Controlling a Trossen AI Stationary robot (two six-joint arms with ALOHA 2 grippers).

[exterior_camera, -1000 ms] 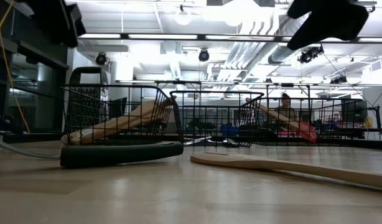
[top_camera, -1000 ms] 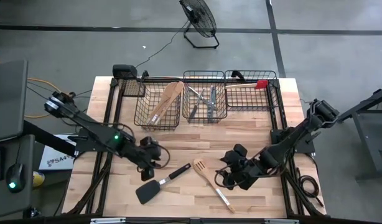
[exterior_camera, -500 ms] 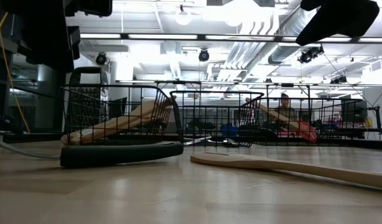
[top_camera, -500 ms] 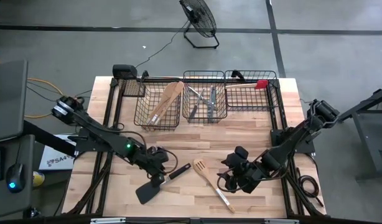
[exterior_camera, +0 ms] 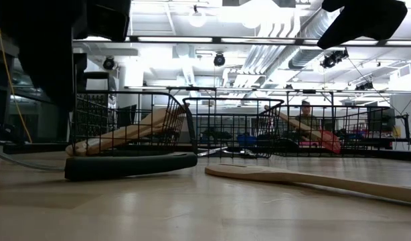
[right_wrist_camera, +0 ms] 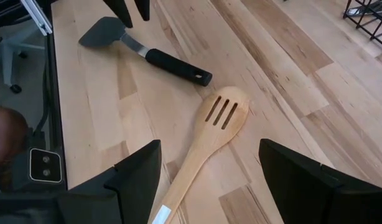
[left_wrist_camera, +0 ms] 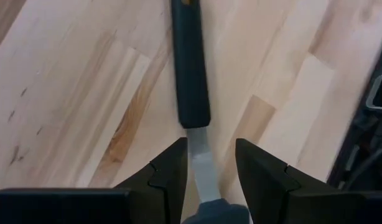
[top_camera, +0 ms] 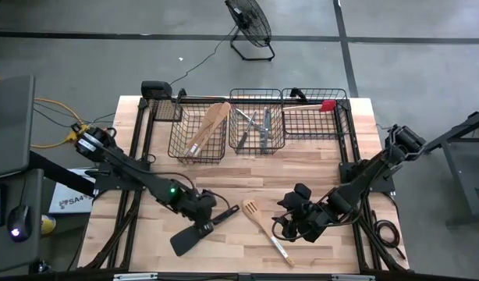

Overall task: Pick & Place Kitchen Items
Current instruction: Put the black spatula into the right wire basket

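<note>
Left gripper [left_wrist_camera: 208, 169] over black turner [left_wrist_camera: 192, 93].
My fingers stand spread astride its metal neck; my right gripper [right_wrist_camera: 209, 180], spread, hovers by the wooden slotted turner [right_wrist_camera: 206, 138].

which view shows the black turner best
The right wrist view: the black turner lies whole on the table, blade, metal neck and handle. The high view has the left gripper over its neck; the left wrist view crops it to neck and handle; the low view shows it edge-on.

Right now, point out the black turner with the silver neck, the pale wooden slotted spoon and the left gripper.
black turner [right_wrist_camera: 178, 67], right wrist view, on its black handle.
wooden slotted spoon [top_camera: 251, 208], high view, on its slotted head.
left gripper [left_wrist_camera: 209, 163], left wrist view, midway between its fingertips.
</note>
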